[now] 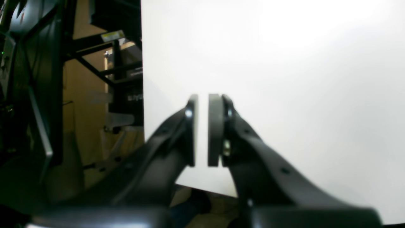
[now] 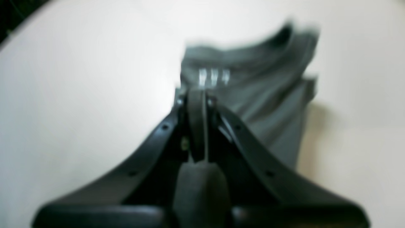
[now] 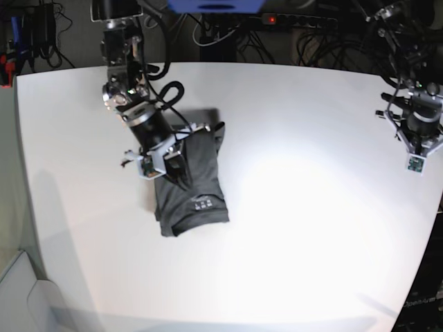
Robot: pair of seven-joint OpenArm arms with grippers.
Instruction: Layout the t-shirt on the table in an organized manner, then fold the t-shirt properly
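Observation:
The t-shirt (image 3: 201, 192) lies folded into a narrow dark grey bundle on the left half of the white table (image 3: 311, 207). In the right wrist view the t-shirt (image 2: 262, 104) shows small white marks close to the fingertips. My right gripper (image 3: 177, 168) is over the bundle's upper left part. In its own view the right gripper (image 2: 196, 95) is shut, tips at the cloth's edge; whether cloth is pinched I cannot tell. My left gripper (image 3: 415, 153) hangs by the table's right edge, far from the shirt. Close up, the left gripper (image 1: 202, 96) has its pads nearly together with nothing between.
Cables and a power strip (image 3: 297, 21) run behind the table's far edge. Next to the left gripper the table (image 1: 284, 63) ends in a straight edge, with a black metal frame (image 1: 104, 72) and brown boards beyond it.

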